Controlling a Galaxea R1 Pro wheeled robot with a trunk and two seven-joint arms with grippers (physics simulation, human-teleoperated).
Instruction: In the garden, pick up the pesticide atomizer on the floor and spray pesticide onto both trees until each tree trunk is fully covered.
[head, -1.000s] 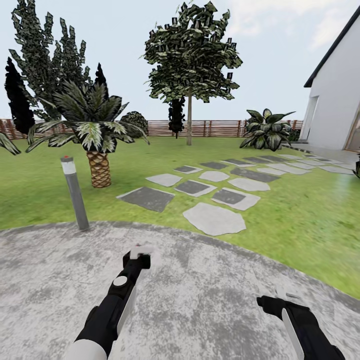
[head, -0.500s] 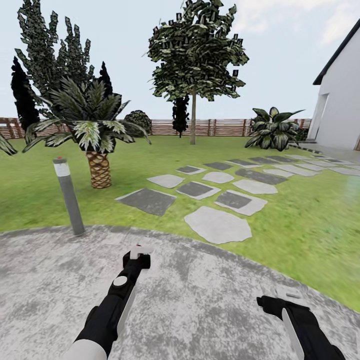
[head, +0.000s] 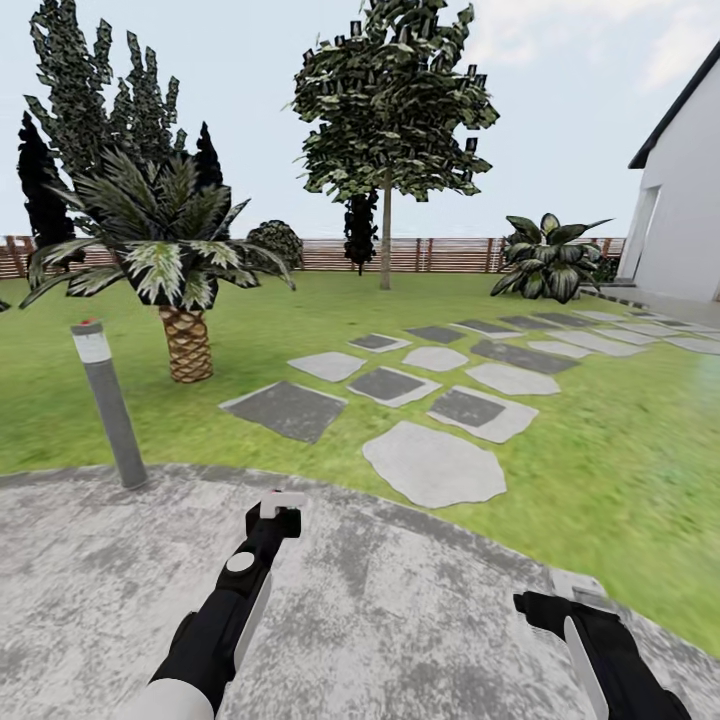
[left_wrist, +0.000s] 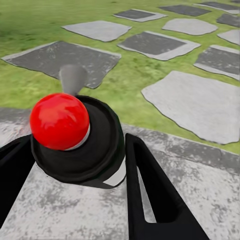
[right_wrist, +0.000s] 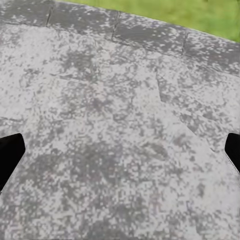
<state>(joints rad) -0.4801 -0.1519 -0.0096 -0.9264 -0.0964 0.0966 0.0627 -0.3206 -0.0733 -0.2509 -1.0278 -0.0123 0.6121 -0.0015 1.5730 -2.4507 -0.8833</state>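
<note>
Left wrist view: the atomizer (left_wrist: 75, 137), red-capped, is pinched between the left gripper's (left_wrist: 75, 175) fingers above the paving (head: 400, 600). The right gripper (right_wrist: 120, 150) is spread, empty. A tree (head: 385, 235) is seen by the far fence (head: 440, 255).

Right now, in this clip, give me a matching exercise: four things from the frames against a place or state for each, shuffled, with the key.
Things:
1. pesticide atomizer
2. bollard lamp
3. palm
4. right gripper

Places or states:
A. empty, jaws spread over paving
B. on grass beside the stepping stones
C. between the left gripper fingers
D. at the paving's edge

Pairs: 1-C, 2-D, 3-B, 4-A
</note>
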